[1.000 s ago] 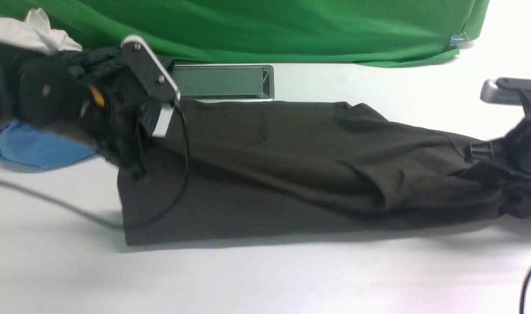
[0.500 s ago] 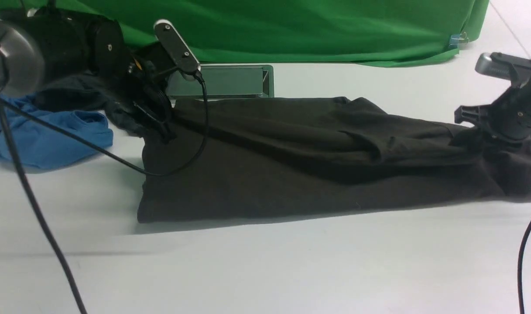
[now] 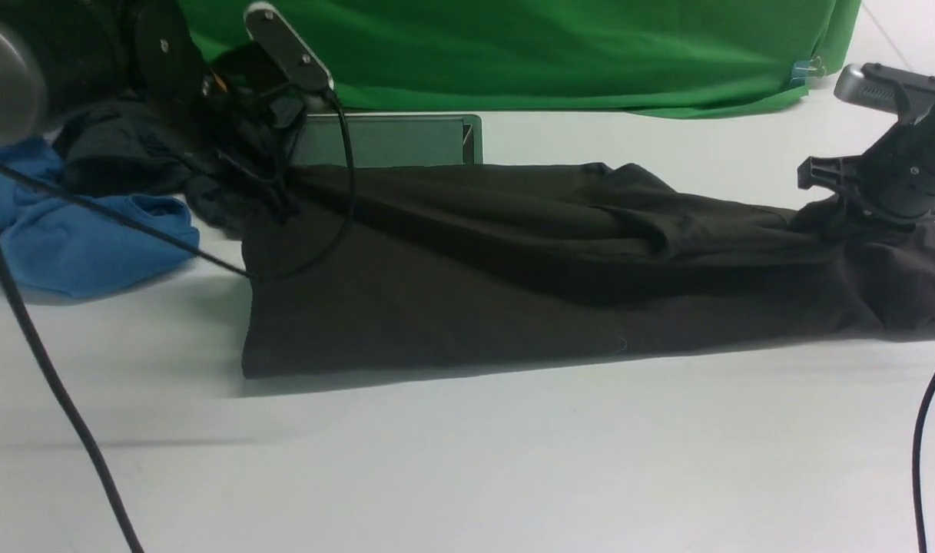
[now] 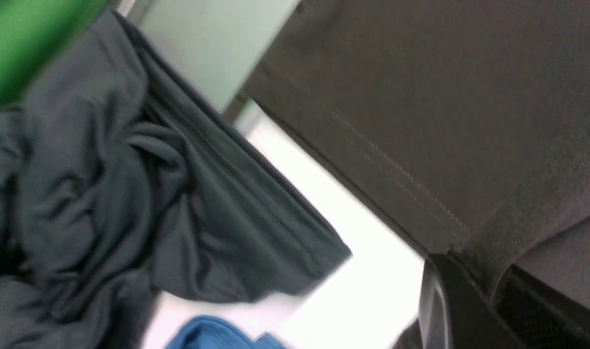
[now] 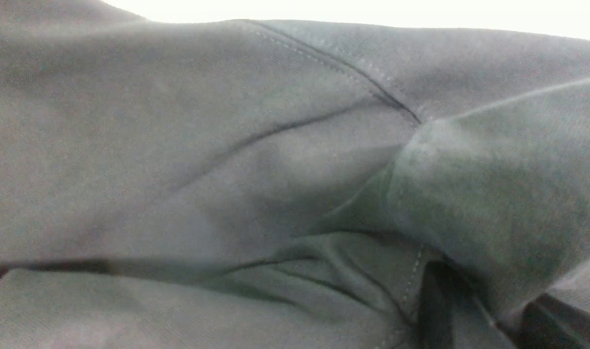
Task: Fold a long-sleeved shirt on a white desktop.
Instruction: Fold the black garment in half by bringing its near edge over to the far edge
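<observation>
Front view: the long-sleeved shirt lies as a long dark band across the middle of the white surface, running left to right with its near edge flat. The left hand is clamped on the shirt's left edge. In the left wrist view, a ribbed strip of the fabric is pinched between its black jaws. The right hand is closed on bunched fabric at the shirt's right end. A charcoal garment and a blue garment lie left of the shirt, and a green cloth covers the far side.
</observation>
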